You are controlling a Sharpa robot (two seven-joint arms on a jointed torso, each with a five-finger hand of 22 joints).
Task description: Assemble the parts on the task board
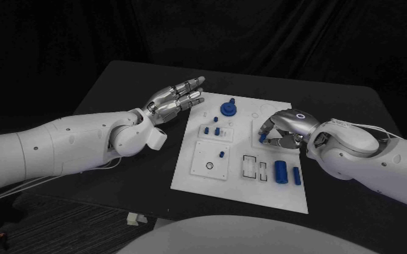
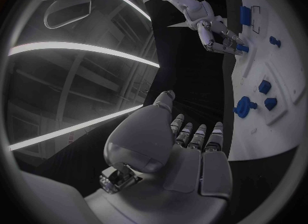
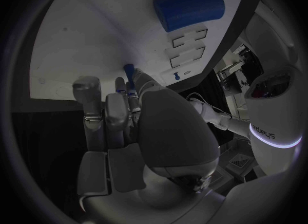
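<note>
The black table (image 1: 127, 83) carries the white task board (image 1: 246, 189), which lies at the centre of the head view and runs from 12 o'clock down toward 5 o'clock. No brand or label can be read on the board or its parts; its surface shows only outlined rectangles and a small ring mark, too small to read as writing.

The left arm comes in from 9 o'clock. The left robot hand (image 1: 176, 102) hovers above the table just off the board's 10 o'clock edge, palm turned sideways toward the board, fingers (image 2: 200, 137) straight, side by side and pointing toward 2 o'clock. It holds nothing and touches nothing.

The right arm comes in from 4 o'clock. The right robot hand (image 1: 282, 128) is bent down over the board's 3 o'clock side, knuckles up, fingers curled toward the plate. In the right wrist view its fingertips (image 3: 131, 87) close around a small blue part (image 3: 129, 71) that stands against the board.

Of the other parts, a blue cylinder (image 1: 280, 171) lies near the board's 5 o'clock corner, with a slimmer blue bar (image 1: 297, 175) just beside it. A round blue knob (image 1: 228, 109) stands near 12 o'clock. Small blue pegs (image 1: 218, 130) sit in the middle of the board.
</note>
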